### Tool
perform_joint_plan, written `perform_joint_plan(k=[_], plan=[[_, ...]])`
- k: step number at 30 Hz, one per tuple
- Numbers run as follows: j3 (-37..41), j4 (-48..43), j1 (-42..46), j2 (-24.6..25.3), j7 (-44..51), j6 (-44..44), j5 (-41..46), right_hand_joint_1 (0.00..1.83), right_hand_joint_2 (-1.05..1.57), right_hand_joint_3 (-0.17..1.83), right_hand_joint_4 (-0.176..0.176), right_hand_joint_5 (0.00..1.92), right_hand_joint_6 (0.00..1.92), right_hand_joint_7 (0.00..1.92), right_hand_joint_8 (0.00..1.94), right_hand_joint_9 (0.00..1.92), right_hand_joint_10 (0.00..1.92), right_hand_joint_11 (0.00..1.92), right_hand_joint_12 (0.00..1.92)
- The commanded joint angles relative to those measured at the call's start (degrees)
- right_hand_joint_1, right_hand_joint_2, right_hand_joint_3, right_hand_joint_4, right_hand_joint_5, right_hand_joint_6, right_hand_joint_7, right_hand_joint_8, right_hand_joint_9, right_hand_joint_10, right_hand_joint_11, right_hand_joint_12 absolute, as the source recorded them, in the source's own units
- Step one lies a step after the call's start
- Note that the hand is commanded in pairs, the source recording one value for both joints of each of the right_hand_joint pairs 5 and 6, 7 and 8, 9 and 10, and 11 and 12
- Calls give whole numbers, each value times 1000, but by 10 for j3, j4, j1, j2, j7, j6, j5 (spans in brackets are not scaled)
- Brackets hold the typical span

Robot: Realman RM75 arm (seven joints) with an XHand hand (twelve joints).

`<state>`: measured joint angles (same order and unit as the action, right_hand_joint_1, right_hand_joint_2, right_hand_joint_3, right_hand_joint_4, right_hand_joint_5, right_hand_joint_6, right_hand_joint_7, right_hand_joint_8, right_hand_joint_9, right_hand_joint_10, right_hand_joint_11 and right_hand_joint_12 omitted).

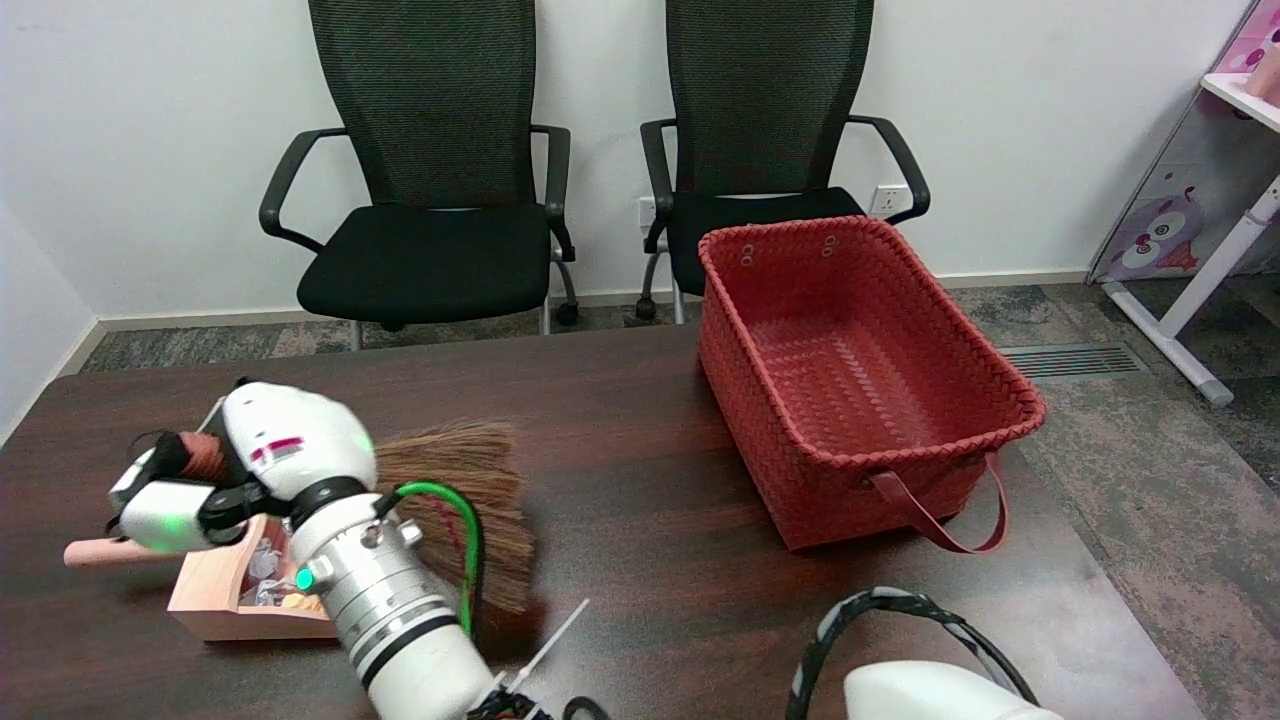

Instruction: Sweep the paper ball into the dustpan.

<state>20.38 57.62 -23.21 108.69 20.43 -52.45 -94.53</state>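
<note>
A pale pink dustpan (215, 600) lies at the table's near left, its handle (95, 551) pointing left. White crumpled paper, the paper ball (262, 568), shows inside the pan, partly hidden by my forearm. My left hand (175, 495) hovers over the pan's back end and grips the dark, red-wound handle of a straw broom (195, 455). The broom's brown bristles (480, 510) fan out to the right of the pan and rest on the dark wooden table (640, 480). My wrist and forearm cover the pan's open side.
A large red woven basket (860, 370) with a strap handle stands on the table's right part, close to its right edge. Two black office chairs (430, 240) stand behind the table. A black-and-white cable loop (900, 610) and a white robot part sit at the bottom edge.
</note>
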Motion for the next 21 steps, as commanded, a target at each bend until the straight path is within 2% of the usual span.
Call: perform_joint_plan(k=[1,6,12,17,21], plan=[[-35,-241,-51,69,-409,2,-115,736,1283,1833,2,1920,1920,1920,1920,1920,1920,1920,1920],[-19,-285,-63,68,-556,29,-115,754,1102,1833,-1,1920,1920,1920,1920,1920,1920,1920,1920],[22,-299,-78,66,-658,106,-98,803,918,1833,-5,1920,1920,1920,1920,1920,1920,1920,1920],[24,-327,-91,64,-801,111,-69,837,854,1833,-7,1920,1920,1920,1920,1920,1920,1920,1920],[25,-312,-95,58,-866,98,-48,856,851,1815,-9,1920,1920,1920,1920,1920,1920,1920,1920]])
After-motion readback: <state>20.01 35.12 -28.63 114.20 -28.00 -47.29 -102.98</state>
